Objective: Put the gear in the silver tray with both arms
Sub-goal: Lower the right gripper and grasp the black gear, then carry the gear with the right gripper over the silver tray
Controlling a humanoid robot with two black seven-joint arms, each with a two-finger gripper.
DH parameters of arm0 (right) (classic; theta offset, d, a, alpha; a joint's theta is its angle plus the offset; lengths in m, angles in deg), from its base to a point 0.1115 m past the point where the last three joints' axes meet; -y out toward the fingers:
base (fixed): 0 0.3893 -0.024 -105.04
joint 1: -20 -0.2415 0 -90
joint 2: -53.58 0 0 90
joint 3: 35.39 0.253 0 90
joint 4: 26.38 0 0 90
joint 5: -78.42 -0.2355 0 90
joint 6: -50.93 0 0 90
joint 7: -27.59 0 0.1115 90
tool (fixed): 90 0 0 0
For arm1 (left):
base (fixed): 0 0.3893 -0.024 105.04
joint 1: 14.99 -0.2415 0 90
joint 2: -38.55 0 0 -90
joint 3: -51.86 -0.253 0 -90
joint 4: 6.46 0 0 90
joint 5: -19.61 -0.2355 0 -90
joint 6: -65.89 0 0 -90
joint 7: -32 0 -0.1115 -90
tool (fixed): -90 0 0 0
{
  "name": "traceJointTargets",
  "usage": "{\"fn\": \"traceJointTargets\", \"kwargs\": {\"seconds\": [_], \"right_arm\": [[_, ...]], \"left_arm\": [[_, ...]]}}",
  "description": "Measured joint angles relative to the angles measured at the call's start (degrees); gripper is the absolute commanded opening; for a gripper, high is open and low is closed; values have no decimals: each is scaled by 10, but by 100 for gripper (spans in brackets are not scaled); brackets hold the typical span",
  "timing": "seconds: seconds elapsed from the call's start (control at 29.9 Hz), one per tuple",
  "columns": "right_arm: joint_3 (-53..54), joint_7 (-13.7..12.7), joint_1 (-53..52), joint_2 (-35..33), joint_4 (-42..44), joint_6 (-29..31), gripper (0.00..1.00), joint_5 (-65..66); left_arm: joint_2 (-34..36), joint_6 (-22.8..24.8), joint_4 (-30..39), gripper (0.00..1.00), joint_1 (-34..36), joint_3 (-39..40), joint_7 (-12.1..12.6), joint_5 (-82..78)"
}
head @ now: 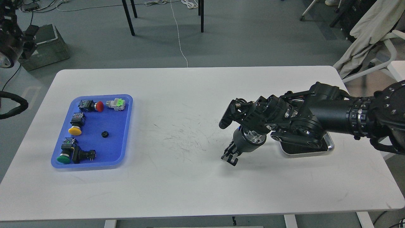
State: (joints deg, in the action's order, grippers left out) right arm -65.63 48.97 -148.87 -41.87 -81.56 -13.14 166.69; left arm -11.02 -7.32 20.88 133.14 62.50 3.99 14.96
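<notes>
Pickup not begun: the gear (104,134) lies in the blue tray (121,152) at 9 o'clock, the right hand (230,157), grip unclear, hangs beside the silver tray (329,146), so one hand must reach it

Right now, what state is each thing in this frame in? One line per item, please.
Silver tray: on the table, mostly hidden under the right arm; contents not visible.
Blue tray: flat on the table, holding the parts.
Small black gear: loose in the blue tray, not yet picked.
Red button, yellow button, green button: lying in the blue tray.
Right gripper: low over the table, holding nothing visible.
Left gripper: raised off the table, left of it.
</notes>
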Motion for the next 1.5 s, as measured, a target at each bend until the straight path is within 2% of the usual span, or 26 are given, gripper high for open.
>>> {"fn": "traceJointTargets", "kwargs": {"seconds": [0.13,0.33,0.53,0.87,1.1,1.5], "right_arm": [[0,0,0,0,0,0,13,3],[0,0,1,1,5,2,5,4],[0,0,-1,0,5,5,1,4],[0,0,-21,-15,3,6,1,4],[1,1,-57,-78,6,13,1,2],[11,1,-66,-274,8,-10,1,2]], "left_arm": [[0,0,0,97,-1,0,0,0],[-2,2,0,97,-8,1,0,1],[-3,7,0,97,-11,1,0,1],[-4,6,0,97,-14,1,0,1],[-4,7,0,97,-21,0,0,1],[-1,15,0,97,-24,0,0,0]]}}
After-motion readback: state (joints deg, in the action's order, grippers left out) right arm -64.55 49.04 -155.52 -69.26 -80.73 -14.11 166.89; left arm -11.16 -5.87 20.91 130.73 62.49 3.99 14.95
